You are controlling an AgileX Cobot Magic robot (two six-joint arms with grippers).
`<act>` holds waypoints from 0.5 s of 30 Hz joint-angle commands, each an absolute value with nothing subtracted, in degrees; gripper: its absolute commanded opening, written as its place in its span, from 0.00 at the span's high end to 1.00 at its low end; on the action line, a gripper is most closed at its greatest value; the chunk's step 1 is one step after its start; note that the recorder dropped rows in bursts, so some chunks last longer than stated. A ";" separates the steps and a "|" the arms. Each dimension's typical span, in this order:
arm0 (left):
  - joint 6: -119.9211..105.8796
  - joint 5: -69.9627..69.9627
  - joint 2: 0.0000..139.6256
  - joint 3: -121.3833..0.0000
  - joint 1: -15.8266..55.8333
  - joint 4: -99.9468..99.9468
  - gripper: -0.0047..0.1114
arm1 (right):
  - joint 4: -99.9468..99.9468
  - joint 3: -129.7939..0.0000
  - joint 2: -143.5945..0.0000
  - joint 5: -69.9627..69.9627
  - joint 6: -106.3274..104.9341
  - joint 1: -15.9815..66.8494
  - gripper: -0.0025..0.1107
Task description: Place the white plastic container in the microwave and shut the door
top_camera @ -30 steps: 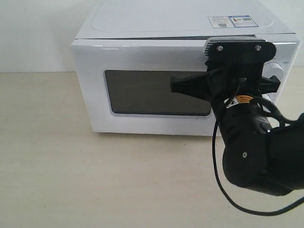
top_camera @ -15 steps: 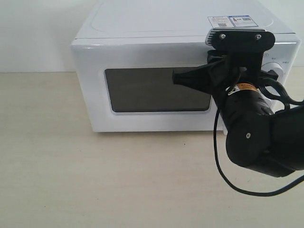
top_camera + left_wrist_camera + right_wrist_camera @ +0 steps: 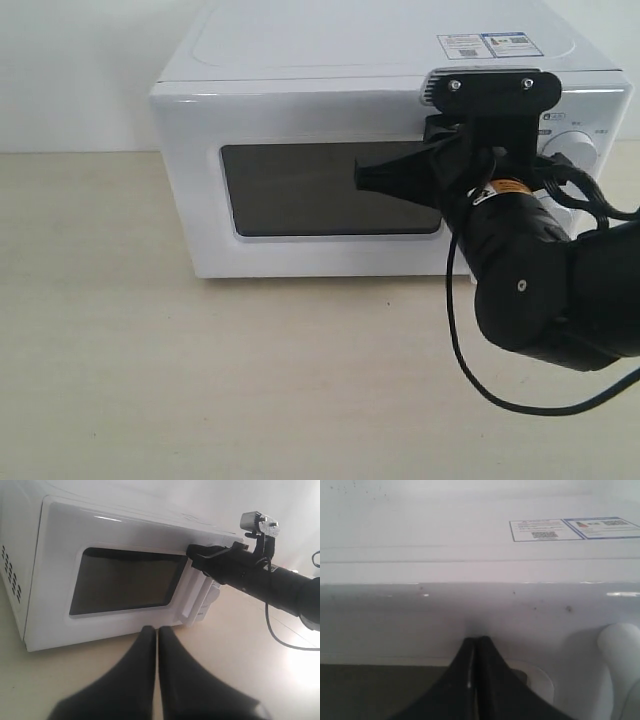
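Exterior view: the microwave is seen standing on a pale table, with the door closed flush against the body. A dark window is set in the door and nothing can be made out through it. The white plastic container is not shown in any view, so its place cannot be told.

The right gripper is held in front of the right part of the door. It is closed to a black point, with nothing gripped.

In the right wrist view its two fingers are seen pressed side by side. They are aimed at the white frame just above the upper corner of the window. A round dial is seen near them, and a sticker lies on the microwave's top. Whether the tip touches the door cannot be told.

In the left wrist view the vertical bar handle is seen just beside the right gripper's tip. The left gripper is closed on nothing, with a narrow gap left between its fingers along their length. It is held low over the table in front of the door, apart from it. Vent holes are seen on the microwave's side wall.
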State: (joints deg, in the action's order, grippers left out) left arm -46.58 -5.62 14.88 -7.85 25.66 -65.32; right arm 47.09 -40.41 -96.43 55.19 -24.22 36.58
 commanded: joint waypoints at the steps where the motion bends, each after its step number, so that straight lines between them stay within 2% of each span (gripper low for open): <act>1: -46.40 -5.62 14.42 -7.66 25.93 -63.97 0.93 | 49.02 -41.26 -96.09 54.54 -28.28 35.93 0.98; 5: -46.40 -5.62 14.42 -7.66 25.93 -63.52 0.93 | 57.82 -40.13 -93.52 55.62 -30.50 38.29 0.98; 15: -46.40 -5.62 14.42 -7.66 25.93 -63.52 0.93 | 62.36 -32.52 -82.32 55.29 -42.44 45.50 0.98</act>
